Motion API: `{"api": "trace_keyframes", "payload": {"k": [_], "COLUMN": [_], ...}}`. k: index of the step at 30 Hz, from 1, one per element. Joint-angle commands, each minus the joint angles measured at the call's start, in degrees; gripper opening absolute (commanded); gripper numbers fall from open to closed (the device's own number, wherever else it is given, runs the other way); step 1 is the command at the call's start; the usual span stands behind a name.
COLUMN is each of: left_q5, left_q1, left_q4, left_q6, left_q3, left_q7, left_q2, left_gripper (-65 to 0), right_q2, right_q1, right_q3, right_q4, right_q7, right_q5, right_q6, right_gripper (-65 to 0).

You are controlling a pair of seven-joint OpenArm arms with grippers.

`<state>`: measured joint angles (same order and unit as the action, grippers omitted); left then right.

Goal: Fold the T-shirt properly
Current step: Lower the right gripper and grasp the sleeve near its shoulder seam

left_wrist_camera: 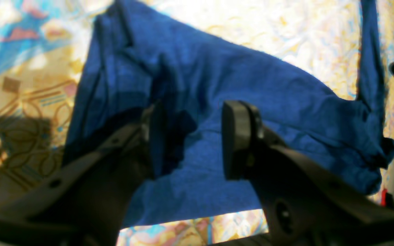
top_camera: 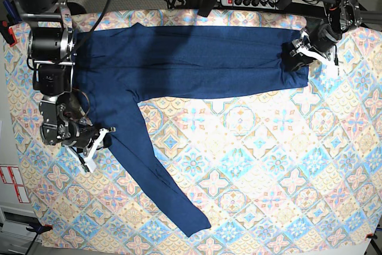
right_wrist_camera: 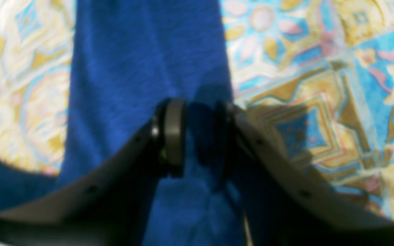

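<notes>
T-shirt (top_camera: 191, 61) lay spread across the far half of the tablecloth (top_camera: 268, 165), body running left to right, one long sleeve (top_camera: 152, 171) trailing diagonally toward the near edge. It looked already doubled lengthwise, though I couldn't be sure.

Left gripper (top_camera: 297, 52) sat at the right end of the garment. In its wrist view the jaws stood apart with blue fabric between and under them (left_wrist_camera: 190, 136); whether any cloth was actually pinched, couldn't tell. Right gripper (top_camera: 95, 141) was at the near left, beside the sleeve root. Wrist view showed its jaws part-way apart over the cloth edge (right_wrist_camera: 200, 133), with dark fabric in the gap; grip not confirmed either.

My read of the step: both ends were being taken up for the next fold.

To do it well:
- bite the whole stack of layers, not just the top one
- lift both ends evenly so the thin knit doesn't sag or twist
- deal with the loose sleeve first, or it'll drag out from under the fold
- lay down flat, edges aligned, then let go

Containers: none in view, nothing to report.
</notes>
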<state>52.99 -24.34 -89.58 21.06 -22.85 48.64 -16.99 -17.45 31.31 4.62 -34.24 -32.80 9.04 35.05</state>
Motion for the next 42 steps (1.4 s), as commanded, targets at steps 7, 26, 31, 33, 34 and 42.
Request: {"api": "trace_keyframes", "payload": {"k": [7,26,31,33,34,42], "left_q5": [1.03,1.03,1.03,1.03,1.03,0.77], "left_q1": [0.03,-1.11,-0.85,-0.76,-0.67,0.03], "left_q4": [-1.80,-1.80,-1.80,-1.80,-1.80,-1.80], "left_q6": [0.44,0.52,0.52,0.52,0.52,0.52], "left_q3": [-0.31,-0.31,-0.31,-0.31,-0.31,-0.05], "left_q7": [-0.86,-0.86,-0.86,-0.95,-0.95,-1.04], "left_q2": [-0.72,-0.72,-0.72,-0.72,-0.72,-0.63], "left_gripper": [-38.8,-39.6,-39.6,-39.6,-39.6,-39.6], "right_q2": [0.79,0.79,0.35,0.27,0.27,0.35], "right_q1": [1.88,0.12,-7.79,-11.84,-13.68,-28.63], "right_q3": [2.45,11.51,-0.01,-3.96,-5.19,-8.89], "right_q4": [6.15,4.48,-7.30,-14.95,-19.17,-50.02], "right_q7": [5.59,3.57,-0.30,-4.17,-6.02,-17.62], "right_q5": [0.41,0.68,0.68,0.68,0.68,0.76], "right_q6": [0.07,4.95,4.95,4.95,4.95,4.95], "right_gripper": [-49.3,-64.5,-64.5,-64.5,-64.5,-64.5]}}
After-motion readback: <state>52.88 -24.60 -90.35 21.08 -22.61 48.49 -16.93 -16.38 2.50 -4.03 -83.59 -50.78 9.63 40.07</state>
